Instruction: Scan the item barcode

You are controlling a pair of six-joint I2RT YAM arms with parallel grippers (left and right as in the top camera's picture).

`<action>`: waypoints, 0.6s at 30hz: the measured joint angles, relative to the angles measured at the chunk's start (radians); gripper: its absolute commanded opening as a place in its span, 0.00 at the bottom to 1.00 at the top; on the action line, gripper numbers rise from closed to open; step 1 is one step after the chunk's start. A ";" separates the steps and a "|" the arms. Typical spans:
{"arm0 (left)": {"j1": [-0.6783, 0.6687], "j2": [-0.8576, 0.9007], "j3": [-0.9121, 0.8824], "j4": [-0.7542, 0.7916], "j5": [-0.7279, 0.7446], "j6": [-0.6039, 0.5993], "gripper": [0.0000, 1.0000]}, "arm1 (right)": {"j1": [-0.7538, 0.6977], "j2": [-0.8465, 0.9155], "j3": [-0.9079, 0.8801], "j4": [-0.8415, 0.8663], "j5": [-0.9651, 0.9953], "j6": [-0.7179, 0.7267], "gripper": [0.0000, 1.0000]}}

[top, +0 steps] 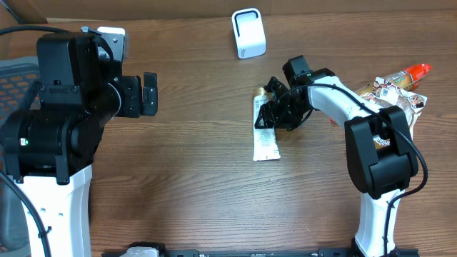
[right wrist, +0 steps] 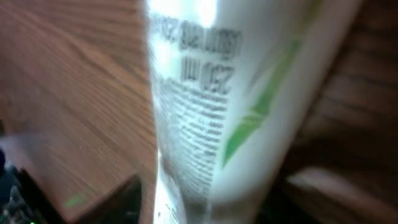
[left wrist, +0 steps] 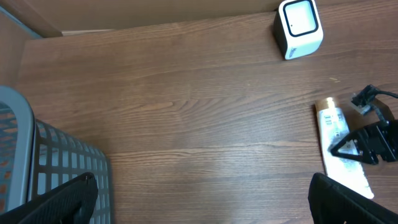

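Overhead: the white tube lies on the table at centre, under the right gripper. I cannot tell if that gripper's fingers pinch it. The left gripper, at left, has its fingers spread.

Left wrist: the tube is at the right edge and the scanner at upper right.

Right wrist: the blurred tube fills the middle.

tube: print blurred close-up | right gripper: covers part of tube, jaws unclear | basket: cut by edge

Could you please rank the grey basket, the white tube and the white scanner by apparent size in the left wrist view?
1. grey basket, though closest to the camera and cut off
2. white tube
3. white scanner
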 measured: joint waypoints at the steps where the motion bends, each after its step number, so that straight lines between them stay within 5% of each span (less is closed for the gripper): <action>1: 0.000 0.000 0.000 0.000 0.000 0.000 0.99 | -0.002 0.000 -0.006 -0.003 0.003 0.023 0.19; 3: 0.000 0.000 0.000 0.000 0.000 0.000 1.00 | -0.006 0.002 -0.014 -0.009 -0.018 0.035 0.04; 18: 0.000 0.000 0.000 0.000 0.000 0.000 0.99 | -0.046 -0.026 0.007 -0.095 -0.121 0.023 0.04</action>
